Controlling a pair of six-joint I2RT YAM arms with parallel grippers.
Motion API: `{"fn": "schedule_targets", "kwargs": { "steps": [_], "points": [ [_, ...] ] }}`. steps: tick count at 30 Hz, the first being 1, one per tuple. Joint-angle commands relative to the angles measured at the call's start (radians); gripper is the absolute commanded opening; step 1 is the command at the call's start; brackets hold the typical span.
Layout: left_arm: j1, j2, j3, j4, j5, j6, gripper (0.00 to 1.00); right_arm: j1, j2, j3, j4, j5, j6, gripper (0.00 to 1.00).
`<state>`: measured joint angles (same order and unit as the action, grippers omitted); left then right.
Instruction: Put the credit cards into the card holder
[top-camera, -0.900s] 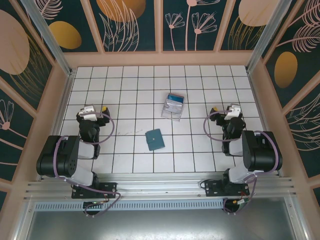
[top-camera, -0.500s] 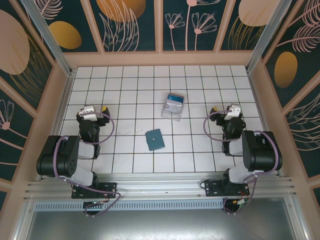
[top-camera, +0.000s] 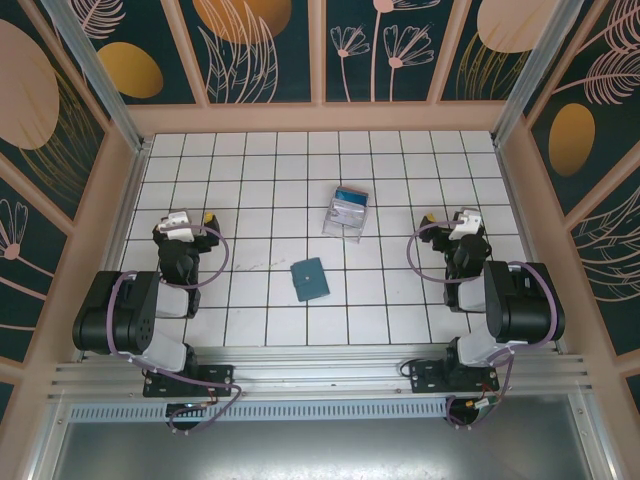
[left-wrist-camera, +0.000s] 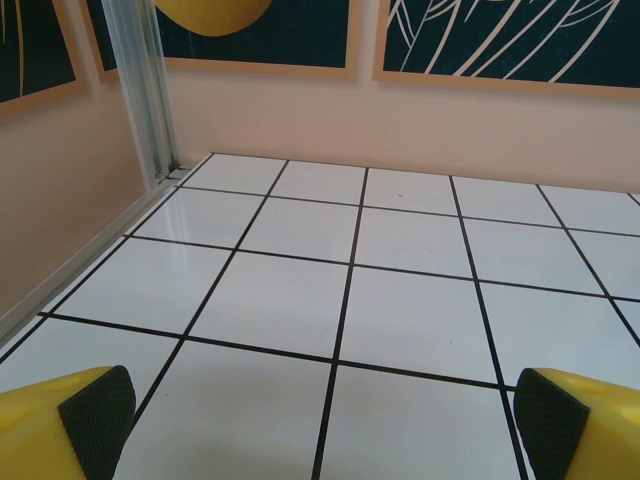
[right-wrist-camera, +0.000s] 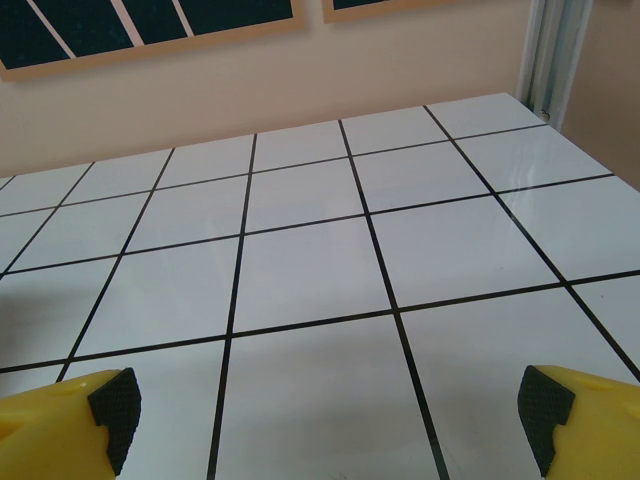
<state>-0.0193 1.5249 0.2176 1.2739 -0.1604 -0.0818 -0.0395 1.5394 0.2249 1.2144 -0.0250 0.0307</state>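
Top view: card holder (top-camera: 309, 279) lying closed and flat on the white tiled table (top-camera: 400, 160), near the middle. Credit cards (top-camera: 350, 200) sitting in a clear tray (top-camera: 343, 226) at about 1 o'clock from the holder, close but not touching it, blue card showing on top. Left gripper (left-wrist-camera: 322, 425) hanging over bare tiles at 9 o'clock of the holder, well apart, jaws spread wide, black pads (left-wrist-camera: 95, 420) at the frame corners, gripping nothing. Right gripper (right-wrist-camera: 330, 415) sitting at 3 o'clock of the holder, also well apart, jaws spread wide over bare tiles, gripping nothing.
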Motion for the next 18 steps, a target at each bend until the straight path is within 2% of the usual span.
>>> {"fn": "schedule_targets", "kwargs": {
  "steps": [1, 12, 14, 16, 18],
  "points": [
    [0.004, -0.005, 0.019, 0.002, 0.018, 0.007, 0.99, 0.0, 0.0, 0.019, 0.013, -0.014, -0.016, 0.99],
    [0.004, -0.007, 0.014, 0.009, 0.017, 0.01, 0.99, 0.001, 0.0, 0.018, 0.013, -0.012, -0.018, 0.99],
    [0.004, -0.025, 0.032, -0.043, 0.042, 0.021, 0.99, 0.013, -0.01, 0.019, 0.002, 0.008, -0.023, 0.99],
    [0.004, -0.059, 0.054, -0.11, 0.065, 0.028, 0.99, 0.04, -0.082, 0.046, -0.108, 0.035, -0.041, 0.99],
    [0.005, -0.098, 0.07, -0.168, 0.062, 0.021, 0.99, 0.05, -0.171, 0.1, -0.293, 0.077, -0.017, 0.99]
  ]
}}
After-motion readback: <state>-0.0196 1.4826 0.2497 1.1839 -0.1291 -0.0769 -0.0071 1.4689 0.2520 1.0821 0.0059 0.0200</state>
